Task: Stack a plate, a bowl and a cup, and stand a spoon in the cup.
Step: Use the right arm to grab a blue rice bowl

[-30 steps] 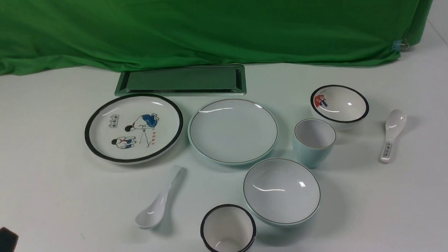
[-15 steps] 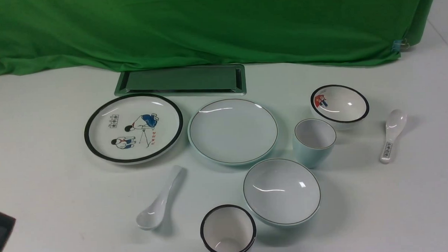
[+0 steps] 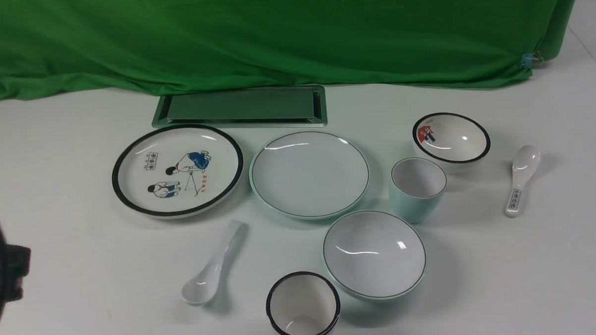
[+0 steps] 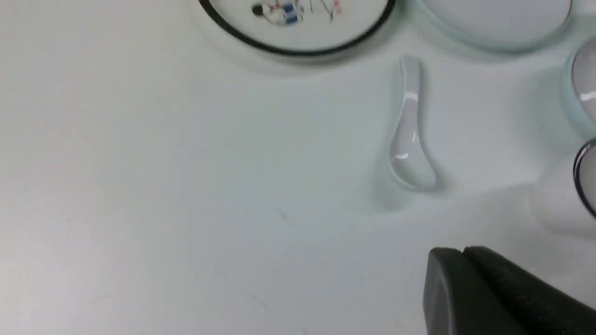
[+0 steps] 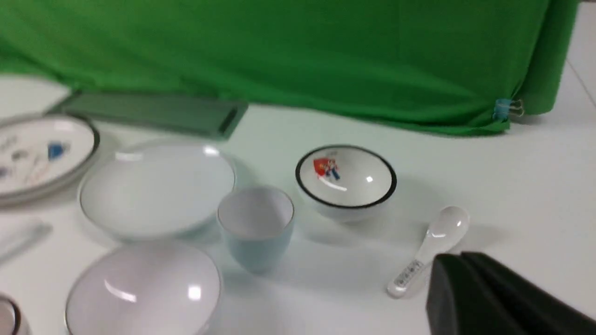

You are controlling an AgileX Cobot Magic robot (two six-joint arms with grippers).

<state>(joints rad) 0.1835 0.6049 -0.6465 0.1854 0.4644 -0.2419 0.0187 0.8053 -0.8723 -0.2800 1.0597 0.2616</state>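
Note:
The pale blue-green plate (image 3: 310,174) lies mid-table, with the cup (image 3: 418,188) to its right and the bowl (image 3: 374,254) nearer me. The plain white spoon (image 3: 212,269) lies left of the bowl, bowl end toward me. Part of my left arm (image 3: 6,272) shows at the far left edge. In the left wrist view my left gripper (image 4: 463,251) is shut and empty, short of the spoon (image 4: 409,135). In the right wrist view my right gripper (image 5: 461,258) is shut and empty, right of the cup (image 5: 256,228). It is out of the front view.
A black-rimmed cartoon plate (image 3: 177,170) sits left of the plate. A black-rimmed cup (image 3: 303,306) stands at the front, a small pictured bowl (image 3: 451,140) and a printed spoon (image 3: 520,179) at the right. A metal tray (image 3: 241,107) and a green cloth (image 3: 273,34) lie behind.
My left arm has risen along the left edge of the front view and shows more of itself. None of the dishes has moved.

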